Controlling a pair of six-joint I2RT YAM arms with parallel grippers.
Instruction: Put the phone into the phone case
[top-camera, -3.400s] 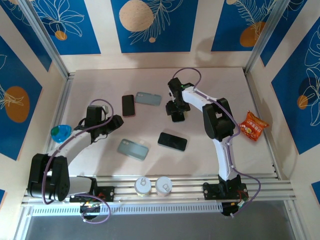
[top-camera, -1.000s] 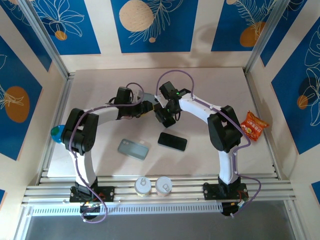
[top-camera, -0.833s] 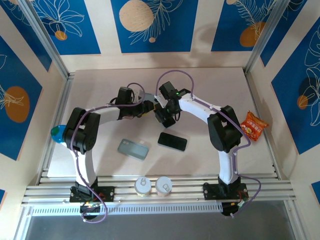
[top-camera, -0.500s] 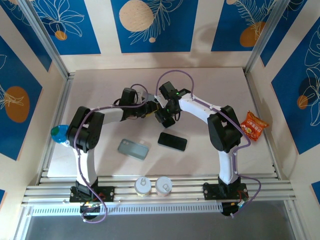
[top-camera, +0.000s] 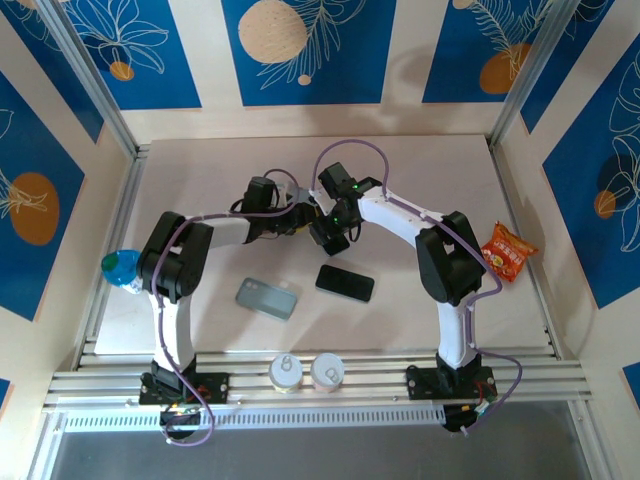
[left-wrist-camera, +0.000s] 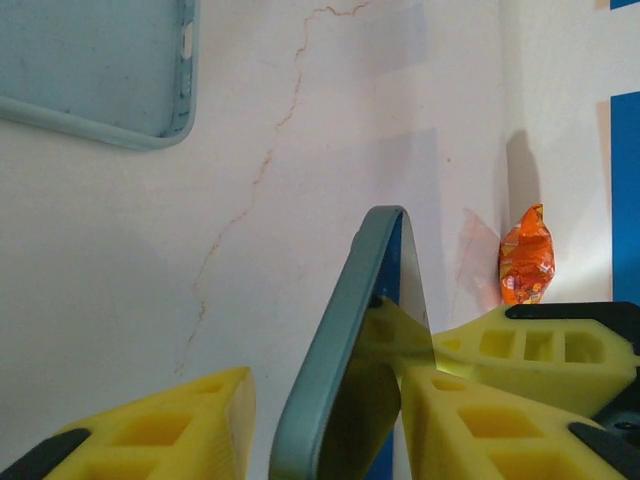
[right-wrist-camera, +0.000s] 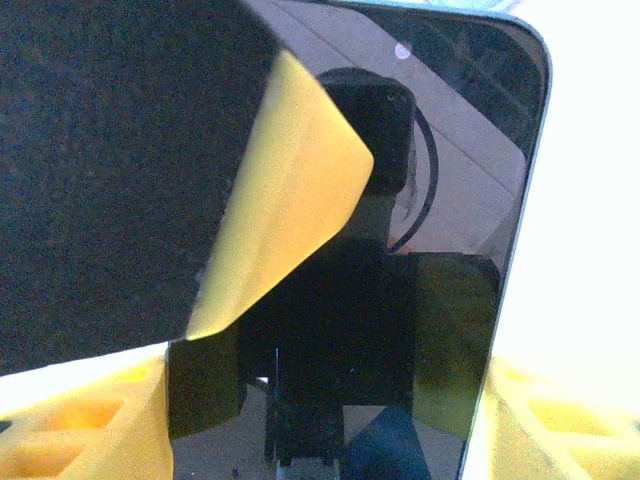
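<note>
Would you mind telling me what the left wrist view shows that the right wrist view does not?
Left wrist: an empty phone case lying flat, and an orange snack bag farther off. Right wrist: the phone face-on, its dark glossy screen towards the camera. Both: that phone, edge-on from the left wrist, with yellow gripper fingers flanking it.

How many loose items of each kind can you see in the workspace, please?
Phone: 2 (one held upright)
Phone case: 2
White round container: 2
Orange snack bag: 1
Blue-green object: 1
Total: 8
</note>
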